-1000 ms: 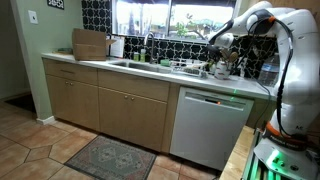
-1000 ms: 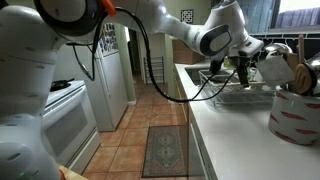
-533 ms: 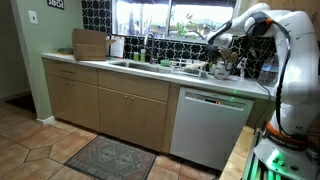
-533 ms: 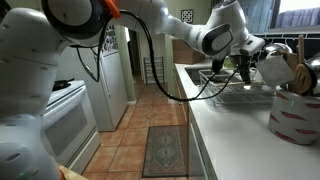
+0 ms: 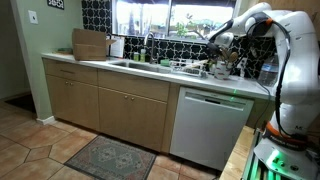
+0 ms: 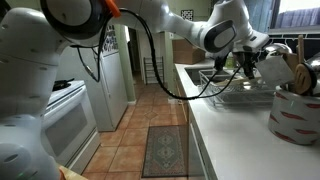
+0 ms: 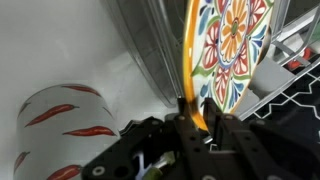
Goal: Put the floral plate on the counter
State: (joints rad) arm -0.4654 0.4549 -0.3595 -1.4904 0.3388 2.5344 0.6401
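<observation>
At the rack point(image 6: 240, 90), claw point(image 7: 195, 113) part open around the plate point(image 7: 235, 45) at its 7 o'clock rim; grasp not yet done, plate upright, transfer to counter point(image 6: 215, 125) outstanding.

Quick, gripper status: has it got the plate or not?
Gripper: part open around the rim of the floral plate.

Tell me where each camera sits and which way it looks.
In an exterior view: across the kitchen floor, facing the counter; arm at right.
In an exterior view: at the counter's end, looking along it; arm arches overhead to the gripper.
Wrist view: above the gripper, facing the plate it is about to pinch.
Plate and jar also show in an exterior view.
</observation>
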